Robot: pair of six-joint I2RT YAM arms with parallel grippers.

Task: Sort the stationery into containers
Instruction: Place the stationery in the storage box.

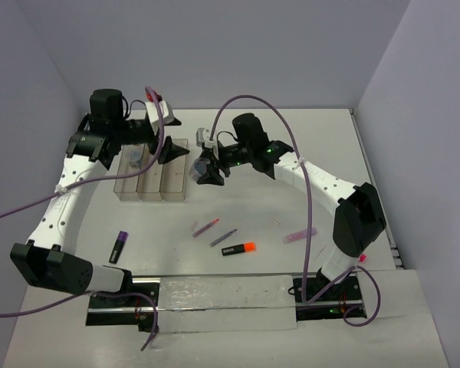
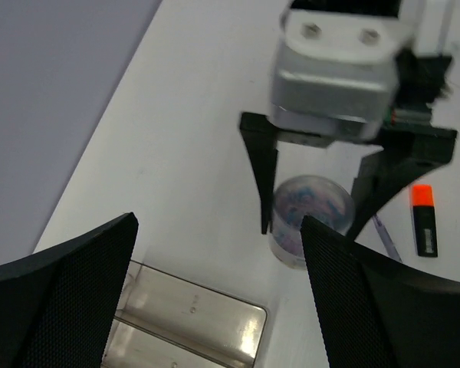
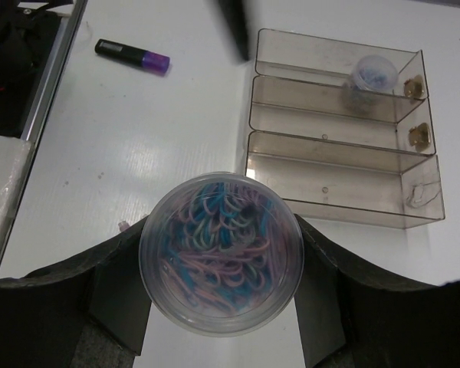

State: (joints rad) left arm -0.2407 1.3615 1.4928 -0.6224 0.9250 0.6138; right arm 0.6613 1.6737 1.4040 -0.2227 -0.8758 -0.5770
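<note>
Checking lower centre, we find the round clear tub (image 3: pixel 221 245) pinched between the right gripper (image 3: pixel 219 280) jaws; left gripper (image 2: pixel 216 228) jaws spread.

Clear, glossy plastic tray (image 3: pixel 330 123), walls catching glare, on a smooth white table (image 3: pixel 138 153) w/ a soft sheen. Transparent plastic round tub (image 3: pixel 222 257) shows thin blue & pink loops inside, material unclear. A smaller clear tub (image 3: pixel 373 73) sits at the tray's 1 o'clock. On the left claw (image 2: pixel 218 221), pads (image 2: pixel 61 291) are black, matt, w/ fine dimpled mesh texture. On the right claw (image 2: pixel 309 230), fingers (image 2: pixel 261 169) are smooth matt black; pale grey housing (image 2: pixel 333 77) w/ screw heads. At 11 o'clock in the right wrist view, purple highlighter (image 3: pixel 132 55): shiny black plastic barrel.
</note>
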